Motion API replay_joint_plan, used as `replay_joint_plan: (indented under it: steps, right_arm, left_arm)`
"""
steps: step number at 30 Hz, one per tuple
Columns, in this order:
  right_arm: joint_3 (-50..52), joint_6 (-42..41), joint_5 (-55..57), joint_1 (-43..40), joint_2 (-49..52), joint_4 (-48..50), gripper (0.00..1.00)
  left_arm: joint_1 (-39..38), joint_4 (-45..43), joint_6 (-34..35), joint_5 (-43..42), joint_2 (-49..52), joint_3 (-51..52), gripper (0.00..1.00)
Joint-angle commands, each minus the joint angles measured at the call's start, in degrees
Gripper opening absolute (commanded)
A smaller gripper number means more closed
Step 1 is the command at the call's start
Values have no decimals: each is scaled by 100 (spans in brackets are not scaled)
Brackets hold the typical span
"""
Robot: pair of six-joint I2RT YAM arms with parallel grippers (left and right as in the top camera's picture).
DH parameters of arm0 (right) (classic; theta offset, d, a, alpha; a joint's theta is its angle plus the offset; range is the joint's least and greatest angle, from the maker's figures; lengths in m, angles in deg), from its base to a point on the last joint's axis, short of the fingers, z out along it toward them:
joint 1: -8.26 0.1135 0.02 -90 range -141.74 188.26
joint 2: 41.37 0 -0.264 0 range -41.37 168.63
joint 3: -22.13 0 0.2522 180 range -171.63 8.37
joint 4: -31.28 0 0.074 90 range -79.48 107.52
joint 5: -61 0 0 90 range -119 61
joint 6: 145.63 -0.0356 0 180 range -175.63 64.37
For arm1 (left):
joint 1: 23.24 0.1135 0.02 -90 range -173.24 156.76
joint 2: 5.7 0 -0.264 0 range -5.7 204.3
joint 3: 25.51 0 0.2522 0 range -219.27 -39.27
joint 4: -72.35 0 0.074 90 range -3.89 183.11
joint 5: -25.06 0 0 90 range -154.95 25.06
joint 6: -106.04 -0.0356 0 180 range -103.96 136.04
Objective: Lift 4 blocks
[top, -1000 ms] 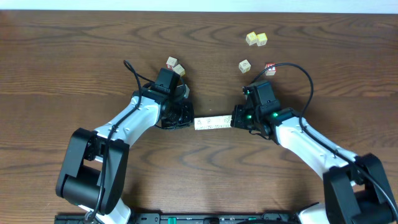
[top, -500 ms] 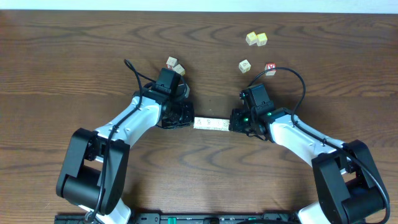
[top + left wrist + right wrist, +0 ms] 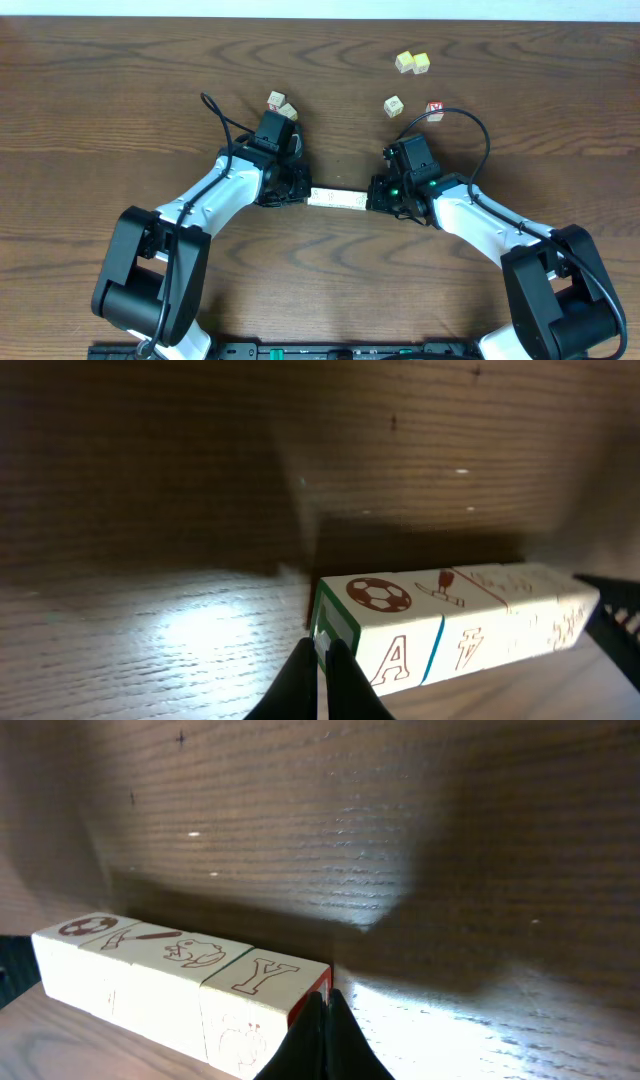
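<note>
Pressing in from both ends, your left pincer (image 3: 303,194) and right pincer (image 3: 373,201) are each sitting closed, tips touching the blocks (image 3: 336,199). You are pinching the four-cube row between them at the middle of the counter (image 3: 100,120), with other cubes (image 3: 394,105) lying well apart behind.

The blocks (image 3: 335,199), four pale cubes with coloured prints, lie end to end as one bar

the overhead camera looks straight down on the desk (image 3: 100,60) from well above, taking in the whole scene. each wrist camera sits low and close, facing inward along the desk; both share the blocks (image 3: 450,620), seen from opposite ends.
</note>
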Motion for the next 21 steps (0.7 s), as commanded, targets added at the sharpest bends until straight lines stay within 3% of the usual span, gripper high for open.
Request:
replay_joint_plan:
  steps: [1, 21]
  right_arm:
    - [-83, 26, -568, 127, 46, -118, 1]
    - [-212, 186, -352, -55, 46, -411, 1]
  left_arm:
    - [-125, -22, 28, 164, 61, -20, 7]
    - [-127, -20, 26, 306, 72, 122, 7]
